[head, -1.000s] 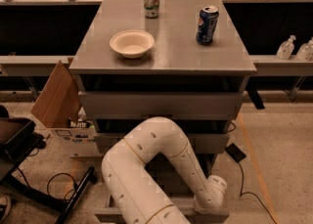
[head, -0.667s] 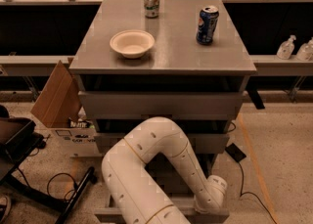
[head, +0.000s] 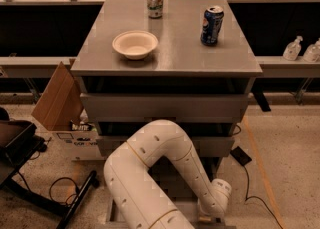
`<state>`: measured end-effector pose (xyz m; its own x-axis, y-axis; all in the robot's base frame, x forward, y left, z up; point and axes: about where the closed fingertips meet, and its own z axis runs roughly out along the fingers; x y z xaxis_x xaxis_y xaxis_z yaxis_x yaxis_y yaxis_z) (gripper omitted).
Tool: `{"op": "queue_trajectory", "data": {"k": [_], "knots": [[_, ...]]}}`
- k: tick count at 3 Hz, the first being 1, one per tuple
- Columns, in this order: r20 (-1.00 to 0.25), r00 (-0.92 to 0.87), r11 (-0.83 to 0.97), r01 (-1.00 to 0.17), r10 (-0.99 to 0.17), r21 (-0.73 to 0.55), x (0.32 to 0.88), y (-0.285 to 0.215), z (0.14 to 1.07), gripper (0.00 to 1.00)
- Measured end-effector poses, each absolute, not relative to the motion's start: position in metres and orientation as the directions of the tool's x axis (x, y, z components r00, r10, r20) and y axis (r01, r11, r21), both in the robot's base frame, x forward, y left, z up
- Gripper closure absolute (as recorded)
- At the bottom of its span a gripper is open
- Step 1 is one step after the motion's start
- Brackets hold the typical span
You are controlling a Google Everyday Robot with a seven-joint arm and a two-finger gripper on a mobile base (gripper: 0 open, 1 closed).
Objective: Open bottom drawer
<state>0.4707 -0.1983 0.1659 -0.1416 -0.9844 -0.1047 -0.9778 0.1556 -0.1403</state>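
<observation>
Bottom drawer (head: 114, 217), gripper (head: 205, 218) before it near floor (head: 290, 163)

My jaws sit low at the foot of the grey cabinet (head: 165, 108), below my white arm (head: 150, 173), and far above them the grey surface (head: 180, 48) carries a cream bowl (head: 135, 44), a blue can (head: 212, 25) and a green-and-white can (head: 155, 1).

Btm drawer (head: 116, 213): grey flat front, lowest in cabinet, mostly behind arm, hand (head: 204, 219) near it

Lab-like workroom: long benches (head: 281, 64), floor cables (head: 256, 198), cardboard box (head: 56, 98); pincer (head: 206, 219) low before the cabinet (head: 165, 108)
</observation>
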Motion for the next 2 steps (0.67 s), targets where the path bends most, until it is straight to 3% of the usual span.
{"op": "queue_trajectory", "data": {"k": [1, 2], "knots": [[-0.105, -0.142, 0.156, -0.978, -0.984, -0.14, 0.4707, -0.1982, 0.1659, 0.0], [-0.106, -0.142, 0.156, -0.978, -0.984, -0.14, 0.4704, -0.1979, 0.1652, 0.18]]}}
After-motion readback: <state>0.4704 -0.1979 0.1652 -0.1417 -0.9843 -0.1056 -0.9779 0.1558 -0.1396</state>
